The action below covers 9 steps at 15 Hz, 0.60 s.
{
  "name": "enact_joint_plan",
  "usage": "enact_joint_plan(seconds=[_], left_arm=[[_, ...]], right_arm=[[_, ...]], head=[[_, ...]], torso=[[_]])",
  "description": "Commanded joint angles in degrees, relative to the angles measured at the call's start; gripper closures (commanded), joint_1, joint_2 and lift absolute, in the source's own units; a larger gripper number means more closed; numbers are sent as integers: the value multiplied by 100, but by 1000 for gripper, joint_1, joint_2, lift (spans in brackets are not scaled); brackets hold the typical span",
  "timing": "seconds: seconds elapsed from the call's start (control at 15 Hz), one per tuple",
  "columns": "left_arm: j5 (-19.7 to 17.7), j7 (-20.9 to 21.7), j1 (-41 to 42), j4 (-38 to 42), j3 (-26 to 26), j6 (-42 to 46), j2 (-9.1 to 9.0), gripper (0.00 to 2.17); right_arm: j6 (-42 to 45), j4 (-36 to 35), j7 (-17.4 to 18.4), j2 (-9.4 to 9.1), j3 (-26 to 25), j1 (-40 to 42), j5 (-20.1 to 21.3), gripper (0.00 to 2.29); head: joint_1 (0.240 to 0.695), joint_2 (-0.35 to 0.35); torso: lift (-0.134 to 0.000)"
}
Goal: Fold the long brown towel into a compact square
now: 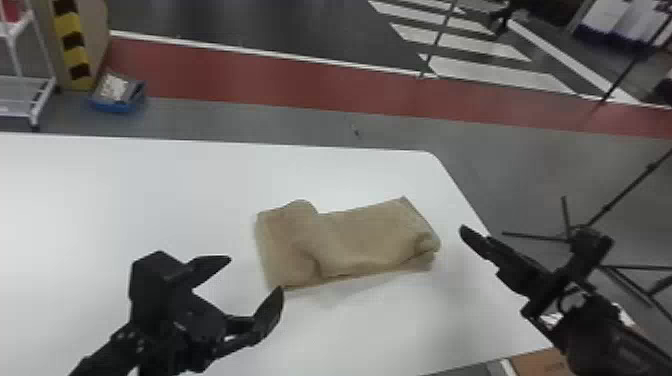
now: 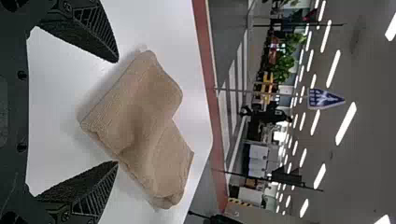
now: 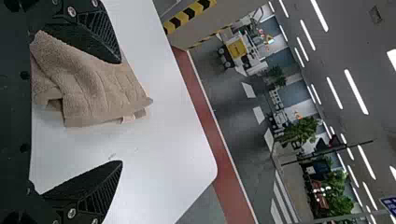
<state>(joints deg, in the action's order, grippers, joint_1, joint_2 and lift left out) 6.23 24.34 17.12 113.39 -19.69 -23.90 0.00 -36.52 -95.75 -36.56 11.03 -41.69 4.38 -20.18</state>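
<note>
- A brown, partly folded cloth towel (image 1: 370,240) lay on a smooth white table with rounded corners (image 1: 125,200); from its centre in the head view, a soft hump rose toward 11 o'clock and a curled edge sat at 3.
- Its nap looked fine and matte, its outline an uneven oblong.
- The black left gripper (image 1: 256,274) was moving at 8 o'clock, two flat, tapered fingers apart and empty.
- The black right gripper (image 3: 120,112), toward 3 o'clock, also had its ridged fingers spread.
- The towel would likely handle light, limp, grippy and hardly fragile; pinching all layers at the 3 o'clock end seemed best.
</note>
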Motion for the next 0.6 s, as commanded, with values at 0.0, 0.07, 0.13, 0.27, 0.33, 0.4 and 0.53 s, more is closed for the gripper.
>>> enact_joint_plan(seconds=[0.0,0.07,0.13,0.27,0.33,0.4,0.53], left_arm=[[-78,1,-420,-221,-246,-472,-15,103],[-113,1,-490,-300,-264,-489,-15,103],[-113,-8,-578,-362,-343,-507,-15,103],[-69,-17,-824,-599,-545,-805,-15,134],[-25,-70,-947,-766,-659,-823,-15,140],[19,-219,-1123,-994,-800,-929,-15,144],[81,-377,-1360,-1337,-1011,-1087,-15,151]], right_arm=[[-18,-5,-9,4,-323,72,-127,130],[-36,-31,-9,22,-340,142,-153,130],[-18,-40,-9,22,-402,177,-197,130],[-36,-75,-27,13,-481,203,-250,130],[-36,-93,-36,4,-481,203,-267,130],[-36,-110,-36,-5,-472,221,-267,130],[-88,-128,-36,-13,-463,239,-267,130]], head=[[695,-350],[695,-350],[695,-350],[695,-350],[695,-350],[695,-350],[695,-350]], torso=[[-123],[-123],[-123],[-123],[-123],[-123],[-123]])
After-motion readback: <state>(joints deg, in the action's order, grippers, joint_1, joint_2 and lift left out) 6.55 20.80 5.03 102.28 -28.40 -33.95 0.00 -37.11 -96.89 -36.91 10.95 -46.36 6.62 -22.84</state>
